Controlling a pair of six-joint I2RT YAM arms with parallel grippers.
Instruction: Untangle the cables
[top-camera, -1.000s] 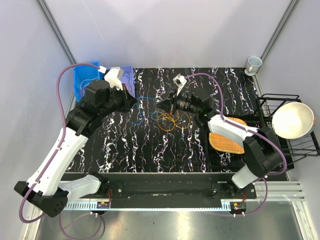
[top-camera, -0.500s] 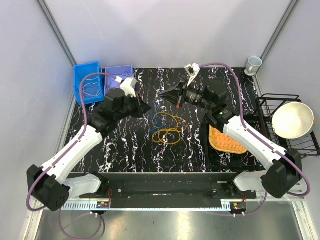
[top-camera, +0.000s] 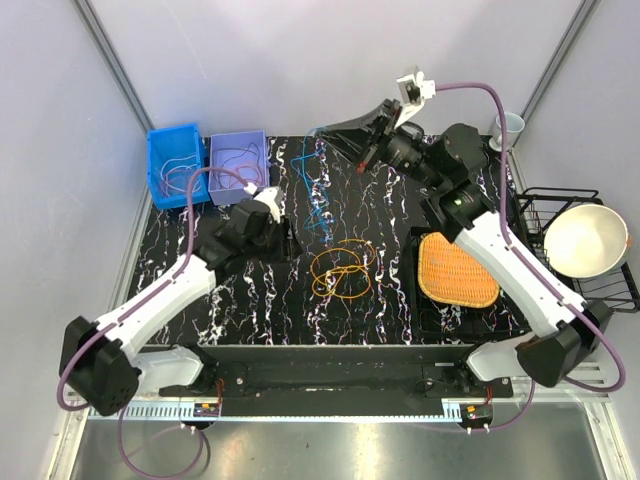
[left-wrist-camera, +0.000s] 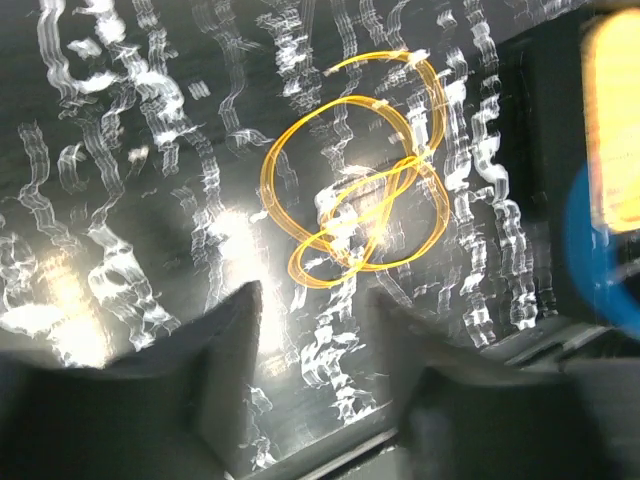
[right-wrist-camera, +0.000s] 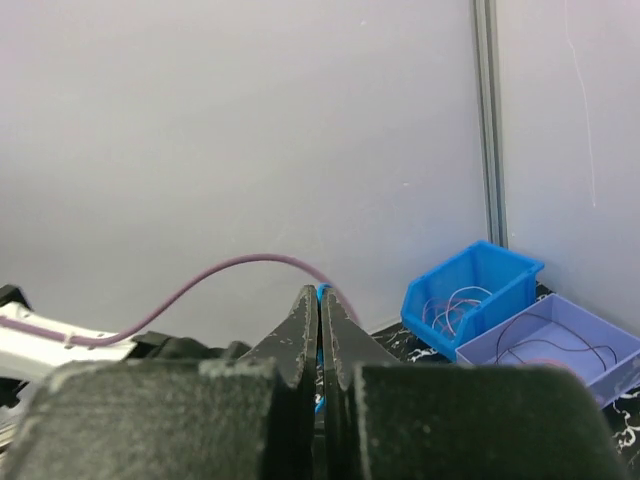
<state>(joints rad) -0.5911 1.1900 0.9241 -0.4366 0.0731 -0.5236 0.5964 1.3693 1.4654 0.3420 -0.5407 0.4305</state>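
Note:
My right gripper (top-camera: 328, 129) is raised over the back of the table and shut on a blue cable (top-camera: 322, 196), which hangs from its tips down to the tabletop. In the right wrist view the blue cable (right-wrist-camera: 322, 292) shows between the closed jaws of the right gripper (right-wrist-camera: 320, 300). A tangle of orange and yellow cables (top-camera: 342, 270) lies on the black marbled table, apart from the blue one. My left gripper (top-camera: 291, 240) stands open just left of that tangle. The left wrist view shows the orange and yellow loops (left-wrist-camera: 350, 200) ahead of the empty left gripper (left-wrist-camera: 315, 315).
A blue bin (top-camera: 170, 165) and a purple bin (top-camera: 237, 160) at the back left each hold thin cables. An orange mat (top-camera: 457, 268) lies right of the tangle. A black rack (top-camera: 540, 200) with a white bowl (top-camera: 585, 240) stands at the right, and a cup (top-camera: 507, 128) at the back right.
My right gripper rose up and back, drawing the blue cable out of the orange tangle. My left gripper opened, let go and sank toward the table.

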